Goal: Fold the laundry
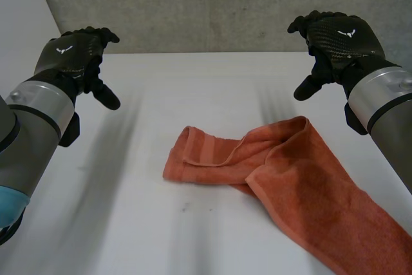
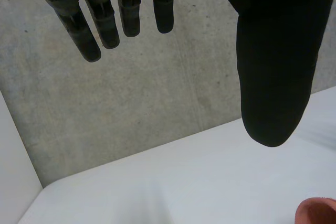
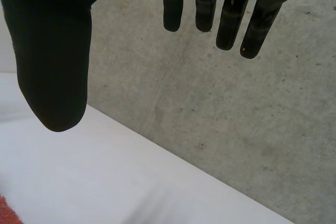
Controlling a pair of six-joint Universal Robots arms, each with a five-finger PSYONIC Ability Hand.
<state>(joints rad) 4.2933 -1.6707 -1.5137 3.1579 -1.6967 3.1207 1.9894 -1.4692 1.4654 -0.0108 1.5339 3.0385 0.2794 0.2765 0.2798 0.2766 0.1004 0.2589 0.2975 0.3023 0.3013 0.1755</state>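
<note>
An orange towel (image 1: 277,178) lies rumpled on the white table (image 1: 129,210), its left end folded over on itself, its right end running off toward the near right corner. My left hand (image 1: 74,56) hovers above the table's far left, well away from the towel, fingers (image 2: 89,30) straight and thumb apart, holding nothing. My right hand (image 1: 338,40) hovers at the far right, above and beyond the towel's upper corner, fingers (image 3: 231,24) straight too, empty. A corner of the towel (image 2: 317,211) peeks in below the left thumb, and a sliver of towel (image 3: 6,211) lies below the right thumb.
A grey concrete wall (image 1: 219,4) stands just behind the table's far edge. A pale wall (image 1: 19,24) closes the left side. Bare tabletop spreads left of and in front of the towel.
</note>
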